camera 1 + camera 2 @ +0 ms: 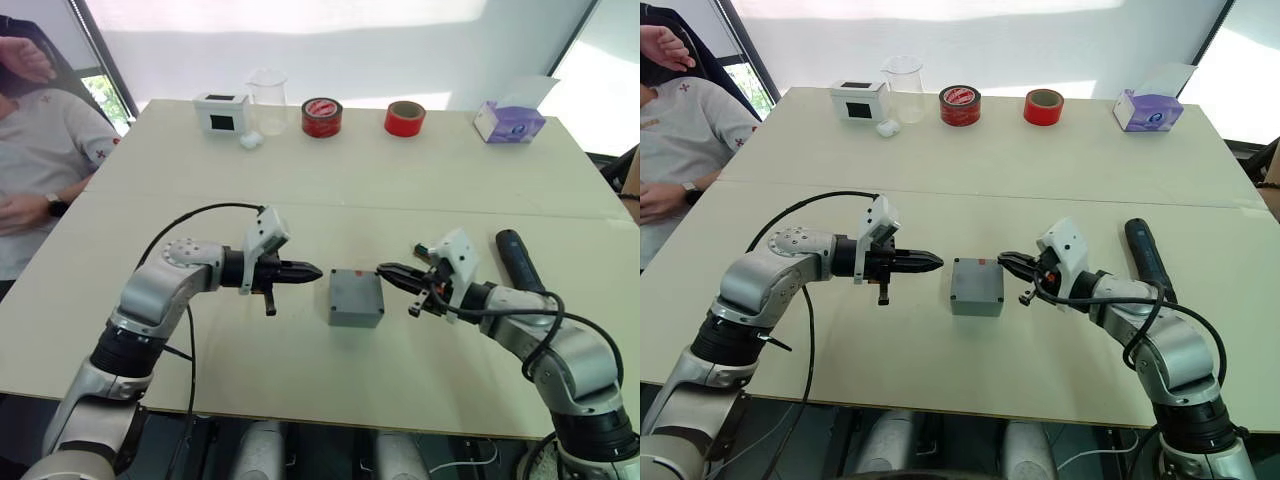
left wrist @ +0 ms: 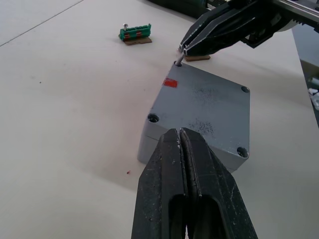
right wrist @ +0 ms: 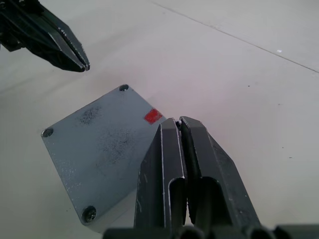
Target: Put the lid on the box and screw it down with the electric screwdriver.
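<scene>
Lid [image 2: 204,107] already seated on the box [image 1: 356,298], flush and square, mid-surface [image 1: 400,180] between the two arms. First half of the job looks done. Screws next: one dark head visible in a corner hole in the right wrist view, other corner holes dark, too small to say whether filled. Right gripper [image 2: 182,49] poised at the corner beside the red mark [image 2: 170,83], fingers together, pinching what appears to be a small pale screw right over that hole, though too tiny to be certain. Left gripper [image 1: 312,271] hovering just off the opposite edge of the box, fingers pressed together, holding nothing. Electric screwdriver [image 1: 520,262] lying flat on the surface beyond the right arm, untouched, apart from the box. So, by the look of it: lid on, screws being set, all driving left to do. Small green part [image 2: 134,33] lying farther off on the surface. Far edge carrying a white box with a black screen [image 1: 220,112], a clear beaker [image 1: 267,92], two rolls of tape, tissues. Person seated at the left side.
</scene>
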{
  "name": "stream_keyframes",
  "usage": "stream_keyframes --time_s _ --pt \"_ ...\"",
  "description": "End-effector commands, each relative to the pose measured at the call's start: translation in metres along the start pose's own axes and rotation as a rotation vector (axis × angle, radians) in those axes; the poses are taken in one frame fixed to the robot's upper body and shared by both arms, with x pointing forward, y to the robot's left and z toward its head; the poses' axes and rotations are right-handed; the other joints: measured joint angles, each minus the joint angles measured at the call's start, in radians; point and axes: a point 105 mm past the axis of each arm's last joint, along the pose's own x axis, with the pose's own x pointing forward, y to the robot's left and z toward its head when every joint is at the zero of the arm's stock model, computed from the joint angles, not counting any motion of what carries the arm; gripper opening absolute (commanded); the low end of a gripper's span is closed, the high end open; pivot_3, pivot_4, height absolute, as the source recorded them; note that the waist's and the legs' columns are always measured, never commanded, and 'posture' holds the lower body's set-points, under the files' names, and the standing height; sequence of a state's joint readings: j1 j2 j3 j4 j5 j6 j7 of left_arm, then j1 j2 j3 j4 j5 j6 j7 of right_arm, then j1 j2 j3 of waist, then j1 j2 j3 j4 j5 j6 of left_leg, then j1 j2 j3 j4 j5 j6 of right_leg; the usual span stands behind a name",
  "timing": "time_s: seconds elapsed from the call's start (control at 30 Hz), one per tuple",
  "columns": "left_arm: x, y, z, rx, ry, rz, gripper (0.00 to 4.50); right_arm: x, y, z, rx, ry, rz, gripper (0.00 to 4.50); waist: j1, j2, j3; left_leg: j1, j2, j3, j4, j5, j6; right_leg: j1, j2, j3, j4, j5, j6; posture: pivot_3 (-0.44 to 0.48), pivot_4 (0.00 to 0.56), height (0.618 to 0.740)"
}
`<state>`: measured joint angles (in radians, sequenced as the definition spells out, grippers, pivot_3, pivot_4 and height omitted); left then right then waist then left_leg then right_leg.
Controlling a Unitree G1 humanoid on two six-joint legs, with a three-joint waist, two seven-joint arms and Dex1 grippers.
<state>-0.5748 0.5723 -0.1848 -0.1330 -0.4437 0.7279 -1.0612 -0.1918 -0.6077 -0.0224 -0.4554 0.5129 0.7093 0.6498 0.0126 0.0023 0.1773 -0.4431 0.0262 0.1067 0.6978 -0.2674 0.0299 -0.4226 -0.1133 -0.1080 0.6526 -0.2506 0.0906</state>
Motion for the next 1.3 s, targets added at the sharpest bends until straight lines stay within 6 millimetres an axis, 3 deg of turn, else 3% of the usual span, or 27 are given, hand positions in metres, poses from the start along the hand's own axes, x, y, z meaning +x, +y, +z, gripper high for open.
stream_keyframes --time_s 0.03,0.53,0.63,0.8,0.97,1.1,1.2,1.3 --pt "-0.001 -0.002 0.008 0.045 -0.011 -0.004 0.00 -0.002 0.001 0.004 -0.039 -0.012 0.003 0.03 0.000 0.000 0.000 0.000 0.000 0.000 0.000 0.000 0.000 0.000 0.000 0.000 0.000 0.000 0.000 0.000 0.150 0.715" --pt "0.001 -0.002 0.008 0.053 -0.010 -0.004 0.00 0.001 -0.007 0.000 -0.056 0.017 -0.025 0.03 0.000 0.000 0.000 0.000 0.000 0.000 0.000 0.000 0.000 0.000 0.000 0.000 0.000 0.000 0.000 0.000 0.150 0.715" --pt "0.001 -0.002 0.008 0.053 -0.011 -0.001 0.00 0.001 -0.008 0.001 -0.055 0.019 -0.023 0.72 0.000 0.000 0.000 0.000 0.000 0.000 0.000 0.000 0.000 0.000 0.000 0.000 0.000 0.000 0.000 0.000 0.150 0.715" --pt "0.002 -0.002 0.008 0.048 -0.020 0.005 0.00 -0.002 -0.012 0.004 -0.065 0.028 -0.038 2.64 0.000 0.000 0.000 0.000 0.000 0.000 0.000 0.000 0.000 0.000 0.000 0.000 0.000 0.000 0.000 0.000 0.150 0.715" --pt "0.003 -0.002 0.020 0.042 -0.083 0.006 0.00 -0.013 -0.026 0.024 -0.033 -0.034 -0.099 2.64 0.001 0.000 0.000 0.000 0.000 0.000 0.000 0.000 0.000 0.000 0.000 0.000 0.000 0.000 0.000 0.000 0.150 0.715" --pt "0.000 -0.008 0.050 0.078 -0.183 -0.040 0.00 -0.047 -0.072 0.058 0.057 -0.048 -0.286 2.64 0.001 0.000 0.000 0.000 0.000 0.000 0.000 0.000 0.000 0.000 0.000 0.000 0.000 0.000 0.000 0.000 0.150 0.715" --pt "0.000 -0.024 0.060 0.123 -0.203 -0.134 0.00 -0.075 -0.095 0.069 0.118 0.042 -0.363 3.26 0.002 0.000 0.000 0.000 0.000 0.000 0.000 0.000 0.000 0.000 -0.001 0.000 0.000 0.000 0.000 0.000 0.150 0.715" --pt "0.001 -0.029 0.058 0.132 -0.190 -0.165 0.00 -0.083 -0.098 0.072 0.160 0.078 -0.361 4.46 -0.001 0.000 0.000 0.000 0.000 0.000 -0.001 0.000 0.001 0.000 0.000 0.000 -0.002 0.000 0.000 0.000 0.150 0.715"
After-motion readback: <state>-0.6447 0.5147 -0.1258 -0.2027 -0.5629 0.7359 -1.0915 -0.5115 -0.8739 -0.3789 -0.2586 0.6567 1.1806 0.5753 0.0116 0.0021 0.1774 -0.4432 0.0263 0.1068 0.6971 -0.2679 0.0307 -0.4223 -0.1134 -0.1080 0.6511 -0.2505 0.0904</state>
